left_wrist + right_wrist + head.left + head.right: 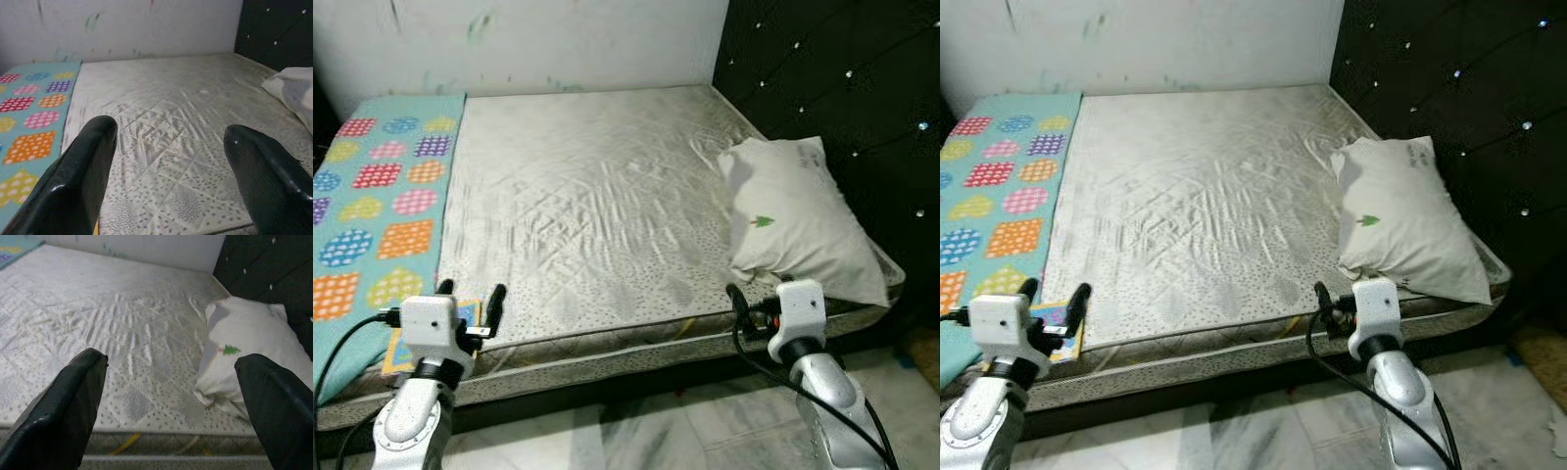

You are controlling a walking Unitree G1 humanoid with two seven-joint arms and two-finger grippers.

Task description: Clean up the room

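Nearest the camera, the left gripper [470, 297] is being held at the front edge of the mattress [597, 196], fingers spread wide and holding nothing, just beside a small colourful booklet-like item [1065, 330] whose nature cannot be told. The right gripper [171, 396] is being held at the same edge, fingers wide apart and empty, just short of the white pillow [798, 220], which is lying askew at the near right corner against the dark tufted headboard [842, 78]. Further left, a teal patterned blanket [377, 206] is being shown along the mattress side. If the pillow is the next target, it is probably best pinched at its near corner and lifted clear rather than dragged, so the wrinkled sheet is not being bunched further.
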